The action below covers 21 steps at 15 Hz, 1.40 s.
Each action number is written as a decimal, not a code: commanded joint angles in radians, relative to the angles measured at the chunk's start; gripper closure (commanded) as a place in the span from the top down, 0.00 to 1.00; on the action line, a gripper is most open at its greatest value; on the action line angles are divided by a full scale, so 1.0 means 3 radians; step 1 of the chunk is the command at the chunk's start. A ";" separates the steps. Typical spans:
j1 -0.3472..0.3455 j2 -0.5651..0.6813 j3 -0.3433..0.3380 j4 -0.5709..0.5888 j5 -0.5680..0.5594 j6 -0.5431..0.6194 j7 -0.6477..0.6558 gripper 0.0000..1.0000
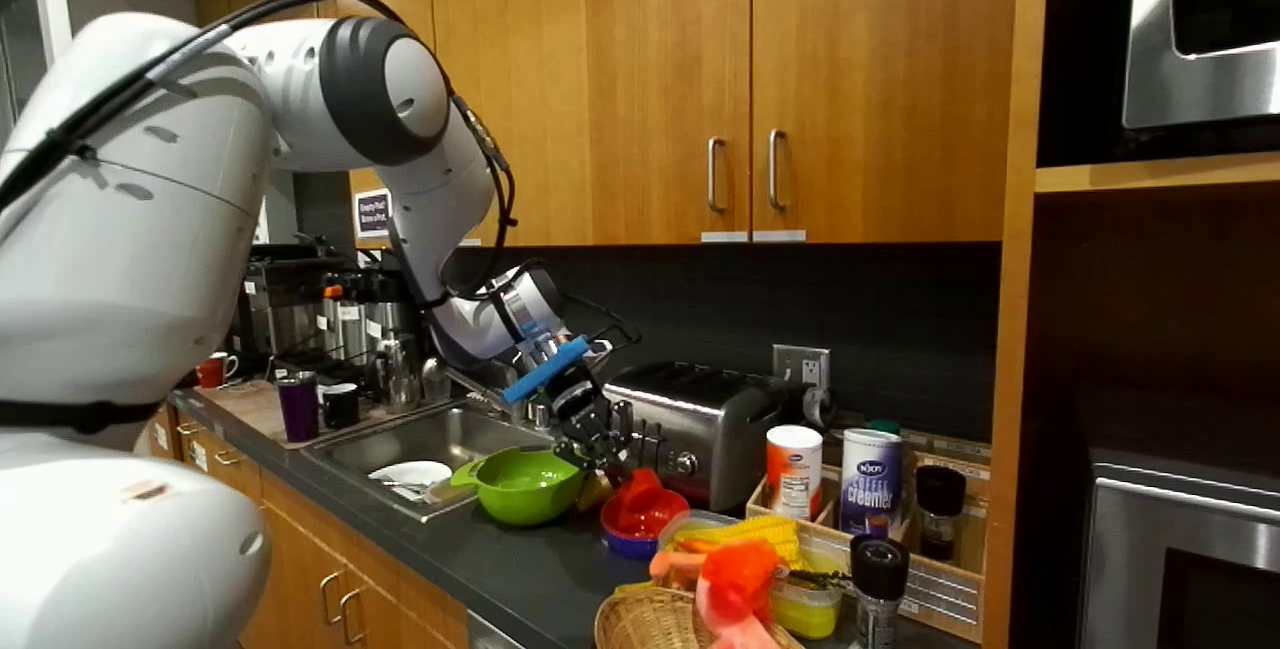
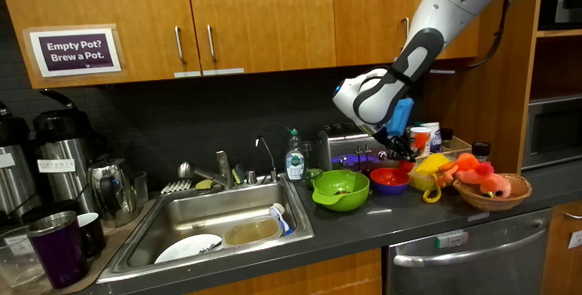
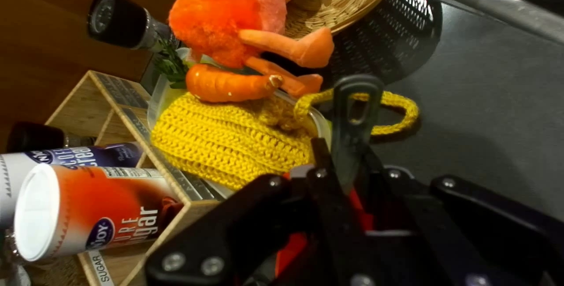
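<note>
The claw [image 3: 347, 162] is clamped on a slotted grey handle [image 3: 351, 138], whose slimness probably suits a pinch, above the bench [image 3: 476, 114] near the red bowl [image 2: 388, 178]. Beyond, a tub [image 1: 812, 619] holds the yellow crochet [image 3: 233, 138]; farther, a basket [image 2: 498, 202] likely steadies the plush bird [image 2: 486, 182].

1. Slotted handle [image 3: 345, 154]: smooth, with a dull sheen; plastic or metal, cannot tell which.
2. Fingers [image 3: 330, 206]: matt black, with shiny metal screws [image 3: 320, 172].
3. Green bowl [image 2: 343, 199] and, to its right, red bowl [image 2: 389, 177]: smooth, glossy, plastic-looking.
4. Yellow crochet piece [image 3: 229, 138]: rough, ribbed yarn.
5. Plush toy [image 2: 479, 177]: fuzzy cloth; basket [image 2: 518, 192] on the right: rough woven wicker.
6. Toaster [image 1: 738, 449], far side: glossy metal.
7. Sink [image 2: 191, 215] on the left: smooth metal.
8. Worktop [image 2: 350, 227]: smooth, faintly shiny.
9. Cupboard doors [image 2: 268, 17]: grained wood, satin.
</note>
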 commanded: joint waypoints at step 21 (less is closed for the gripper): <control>0.0332 0.0693 0.0134 0.0701 -0.0799 -0.1031 -0.0285 0.04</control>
